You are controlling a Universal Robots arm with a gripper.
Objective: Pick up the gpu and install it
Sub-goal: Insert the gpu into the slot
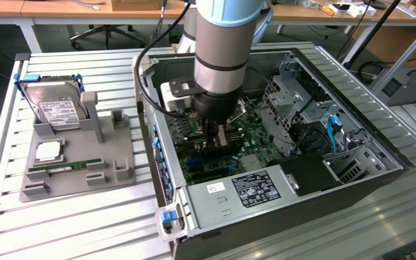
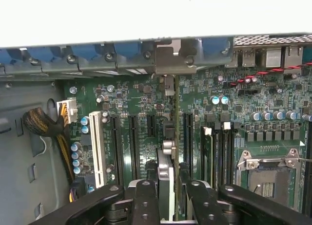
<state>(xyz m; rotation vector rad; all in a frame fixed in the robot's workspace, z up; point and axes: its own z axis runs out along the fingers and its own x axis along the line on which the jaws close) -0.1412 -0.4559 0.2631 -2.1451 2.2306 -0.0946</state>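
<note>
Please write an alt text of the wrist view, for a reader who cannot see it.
The gripper holds the gpu edge-on between its black fingers, just above the green motherboard inside an open computer case. Rows of long black slots and one white slot lie below it.

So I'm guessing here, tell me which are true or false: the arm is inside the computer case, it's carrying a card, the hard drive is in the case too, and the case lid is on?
1. The arm reaches into the computer case. True.
2. The gripper holds the gpu edge-on over the motherboard slots. True.
3. The hard drive sits inside the case. False: it stands in the grey holder beside the case.
4. The lid is on. False: the case is open.
</note>
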